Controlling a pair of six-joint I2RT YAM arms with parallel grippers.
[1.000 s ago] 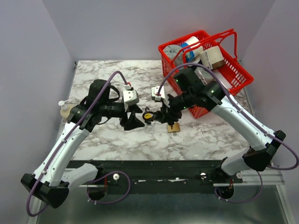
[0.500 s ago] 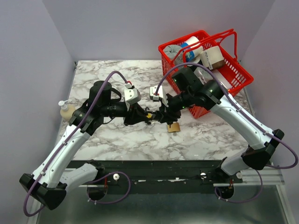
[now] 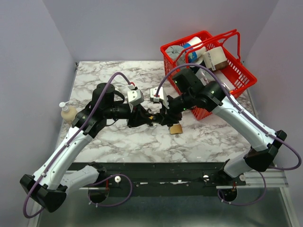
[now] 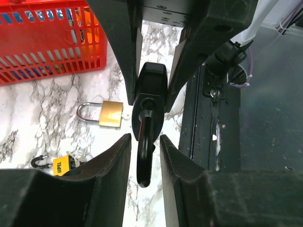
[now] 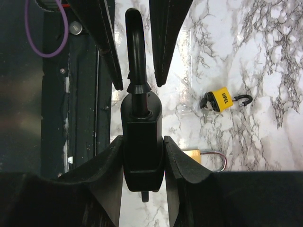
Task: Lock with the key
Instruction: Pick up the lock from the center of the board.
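My right gripper [image 3: 164, 117] [image 5: 144, 142] is shut on the body of a black padlock [image 5: 142, 127], held above the marble table. A small stub that may be a key [image 5: 146, 195] sticks out of its base. The shackle [image 4: 144, 151] points at my left gripper [image 3: 146, 118] [image 4: 145, 138]. The left jaws stand on either side of the shackle with a small gap on each side, open and not gripping. The padlock body [image 4: 151, 90] also shows in the left wrist view, between the right fingers [image 4: 118, 42].
A brass padlock [image 3: 176, 128] [image 4: 111, 113] [image 5: 199, 156] and a yellow padlock with keys [image 4: 60, 164] [image 5: 220, 100] lie on the table under the grippers. A red basket [image 3: 236, 75] of items stands at the back right. A small bottle [image 3: 67, 112] stands at the left edge.
My left gripper has moved right toward the right gripper, and its fingers now flank the padlock's shackle. The right gripper has shifted slightly left with the padlock.
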